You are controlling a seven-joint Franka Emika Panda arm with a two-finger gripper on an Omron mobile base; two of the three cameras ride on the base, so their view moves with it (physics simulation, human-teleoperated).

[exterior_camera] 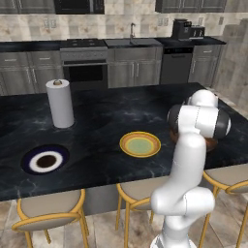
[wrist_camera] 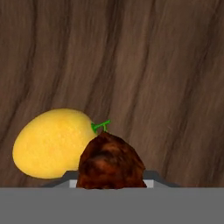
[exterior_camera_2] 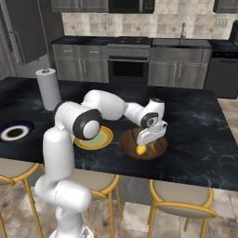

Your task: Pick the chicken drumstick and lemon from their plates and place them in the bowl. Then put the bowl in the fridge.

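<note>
Stretching across both base views, the dark island counter [exterior_camera_2: 195, 121] is carrying everything. The brown wooden bowl [exterior_camera_2: 160, 145] is sitting toward its right end, largely covered by the arm in the left base view. Two plates are lying bare: the yellow-orange plate [exterior_camera: 140, 144] and the blue-rimmed plate [exterior_camera: 45, 161]. Inside the bowl the lemon [wrist_camera: 52, 143] is lying lengthwise, stem toward the chicken drumstick [wrist_camera: 111, 161]. The gripper [exterior_camera_2: 148, 145] is pinching the drumstick, whose long axis is pointing at the camera; its far end is hidden.
</note>
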